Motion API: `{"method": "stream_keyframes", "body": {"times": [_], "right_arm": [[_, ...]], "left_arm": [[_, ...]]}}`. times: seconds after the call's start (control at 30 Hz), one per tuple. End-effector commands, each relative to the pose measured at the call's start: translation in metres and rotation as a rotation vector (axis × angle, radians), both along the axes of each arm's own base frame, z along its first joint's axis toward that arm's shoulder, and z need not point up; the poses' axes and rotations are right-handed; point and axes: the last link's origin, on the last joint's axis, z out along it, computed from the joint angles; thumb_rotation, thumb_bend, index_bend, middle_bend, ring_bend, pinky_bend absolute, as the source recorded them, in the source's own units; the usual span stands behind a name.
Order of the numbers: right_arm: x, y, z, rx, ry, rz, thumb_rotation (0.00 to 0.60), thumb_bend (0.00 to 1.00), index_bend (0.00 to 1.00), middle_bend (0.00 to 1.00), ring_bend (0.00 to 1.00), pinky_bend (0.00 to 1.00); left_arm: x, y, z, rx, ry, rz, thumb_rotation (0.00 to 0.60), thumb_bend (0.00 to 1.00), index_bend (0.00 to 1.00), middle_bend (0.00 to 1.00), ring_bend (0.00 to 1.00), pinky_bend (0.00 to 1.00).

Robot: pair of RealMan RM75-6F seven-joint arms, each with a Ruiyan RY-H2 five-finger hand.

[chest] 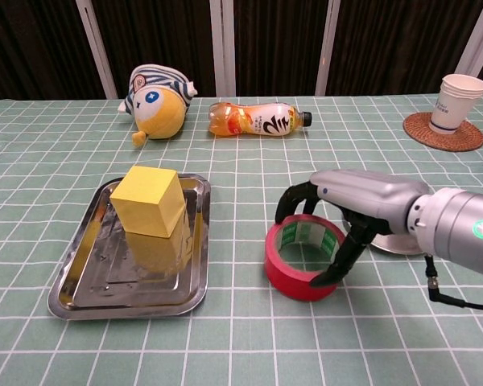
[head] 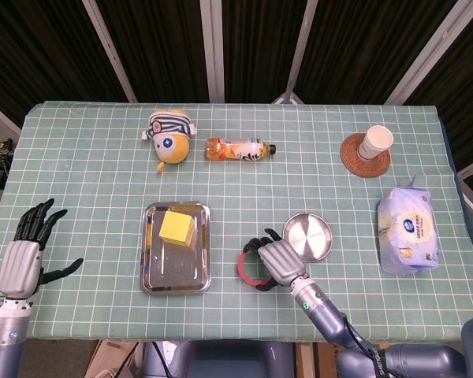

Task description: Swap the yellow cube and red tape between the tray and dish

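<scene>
The yellow cube (head: 178, 228) (chest: 149, 201) sits in the far part of the steel tray (head: 154, 279) (chest: 129, 281). The red tape roll (head: 243, 265) (chest: 294, 277) lies flat on the cloth between the tray and the round steel dish (head: 309, 236) (chest: 394, 245), which holds nothing. My right hand (head: 280, 258) (chest: 362, 201) arches over the tape. Its fingers curl round the far rim and the thumb presses the near side. The hand hides most of the dish in the chest view. My left hand (head: 27, 252) is open, fingers spread, at the table's left edge.
A striped plush toy (head: 169, 134) and a lying drink bottle (head: 238, 148) are at the back. A paper cup on a coaster (head: 374, 143) stands back right. A pack of wipes (head: 408, 228) lies right of the dish.
</scene>
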Motion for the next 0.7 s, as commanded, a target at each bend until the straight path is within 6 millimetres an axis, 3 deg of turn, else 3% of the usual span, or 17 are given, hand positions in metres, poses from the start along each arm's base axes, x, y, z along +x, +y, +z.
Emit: {"method": "stream_keyframes", "body": {"times": [0.03,0.33,0.7], "right_arm": [[-0.004,-0.001,0.012,-0.025,-0.022,-0.011,0.600,0.17,0.32,0.45,0.45,0.10],[-0.028,-0.021,0.055,-0.094,-0.005,-0.080,0.600,0.17,0.32,0.45,0.45,0.10],[-0.069,-0.047,0.069,-0.091,0.058,-0.178,0.600,0.17,0.32,0.45,0.45,0.10]], "left_arm": [[0.000,0.000,0.000,0.000,0.000,0.001,0.600,0.00,0.17,0.00,0.00,0.05],[0.000,-0.001,0.002,0.008,-0.004,0.002,0.600,0.00,0.17,0.00,0.00,0.05],[0.001,-0.003,0.003,0.020,-0.003,0.000,0.600,0.00,0.18,0.00,0.00,0.05]]}}
